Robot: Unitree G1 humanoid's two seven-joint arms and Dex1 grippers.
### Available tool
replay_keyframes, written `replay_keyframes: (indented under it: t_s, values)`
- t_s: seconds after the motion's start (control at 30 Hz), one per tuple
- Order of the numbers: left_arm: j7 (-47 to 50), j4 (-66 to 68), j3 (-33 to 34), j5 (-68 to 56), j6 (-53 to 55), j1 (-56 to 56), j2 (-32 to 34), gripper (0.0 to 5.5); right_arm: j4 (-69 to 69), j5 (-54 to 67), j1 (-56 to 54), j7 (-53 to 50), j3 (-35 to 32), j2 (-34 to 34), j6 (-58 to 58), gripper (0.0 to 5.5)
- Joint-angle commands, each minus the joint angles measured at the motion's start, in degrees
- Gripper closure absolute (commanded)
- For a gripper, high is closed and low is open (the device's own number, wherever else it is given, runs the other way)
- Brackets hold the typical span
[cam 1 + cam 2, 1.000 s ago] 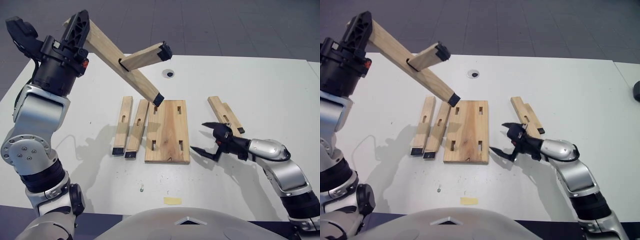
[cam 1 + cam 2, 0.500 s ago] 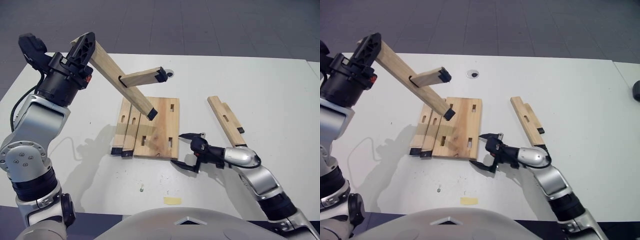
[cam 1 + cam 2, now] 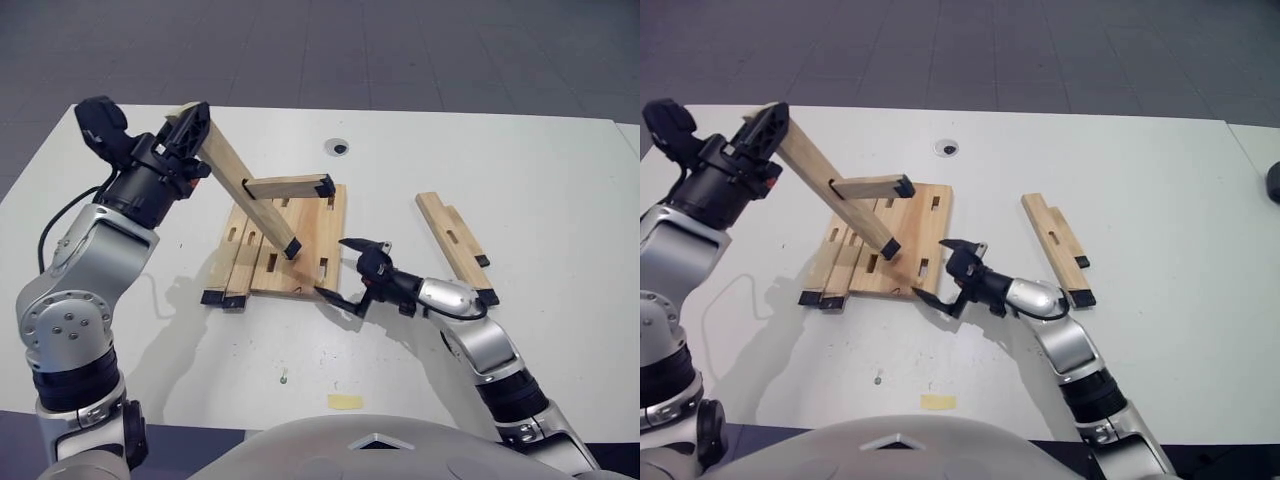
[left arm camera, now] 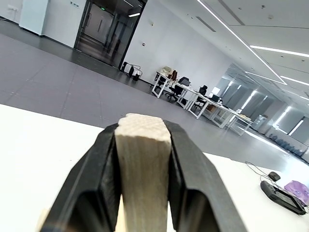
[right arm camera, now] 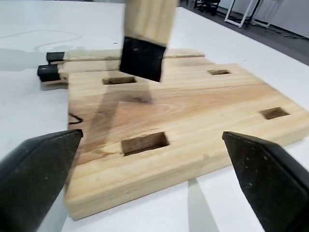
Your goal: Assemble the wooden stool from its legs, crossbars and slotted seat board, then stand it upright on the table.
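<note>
Slotted seat board, a pale rectangular wooden slab with four cut slots (image 3: 318, 235), lies flat on the white table (image 3: 560, 180). Above the board hangs the wooden leg with a black end cap (image 3: 240, 175), its long axis slanting down from high off the board's left side to its capped foot. The foot sits just over the board's middle, near a slot but not in one, as far as the right wrist view shows. A short wooden crossbar (image 3: 290, 186) sticks out of the leg's mortise, running roughly level above the board's far half. The left gripper (image 3: 190, 125) is clenched on the leg's upper end, wood filling the gap between its fingers (image 4: 91, 188). The right gripper (image 3: 340, 268) rests low at the board's near right corner, fingers spread wide to either side of that edge and grasping nothing; it is the nearer arm to the board. Two loose slotted legs with black feet (image 3: 225, 275) lie along the board's left edge, touching it or partly under; cannot tell which. Two more wooden pieces (image 3: 455, 245) lie well to the board's right. Judgement: the seating move turns on bringing the slanted foot upright over a slot while the right claw steadies the board.
</note>
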Motion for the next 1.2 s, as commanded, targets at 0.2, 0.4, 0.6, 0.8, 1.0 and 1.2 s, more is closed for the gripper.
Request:
replay_keyframes:
  t_s: [0.2, 0.4, 0.6, 0.8, 1.0, 1.2]
  values:
    - [3.5, -5.8, -0.4, 7.1, -3.9, 11.7, -4.1, 4.45, -8.1, 4.6, 5.1, -5.0, -7.3, 0.1, 5.8, 0.10]
    - [0.0, -2.0, -0.7, 13.6, -8.2, 10.2, -6.5, 4.45, -7.6, 4.0, 5.8, -4.3, -6.1, -1.1, 5.0, 0.10]
    - [-2.8, -0.2, -0.6, 17.5, -9.6, 8.4, -6.9, 4.45, -7.5, 4.1, 6.7, -3.1, -5.1, -1.8, 4.4, 0.10]
    - [-5.6, -0.2, -3.1, 24.1, -8.5, 11.5, -6.8, 4.45, -7.1, 3.3, 6.0, -4.4, -5.6, -1.4, 4.1, 0.10]
    - [-6.3, -6.2, -12.7, 33.5, -8.7, 17.6, -8.9, 4.45, -7.1, 2.6, 6.3, -5.4, -5.4, -1.3, 3.9, 0.10]
    - [-8.2, -7.9, -20.1, 41.7, -9.0, 27.4, -9.8, 4.45, -5.7, 1.9, 5.2, -6.1, -5.3, -1.0, 3.1, 0.10]
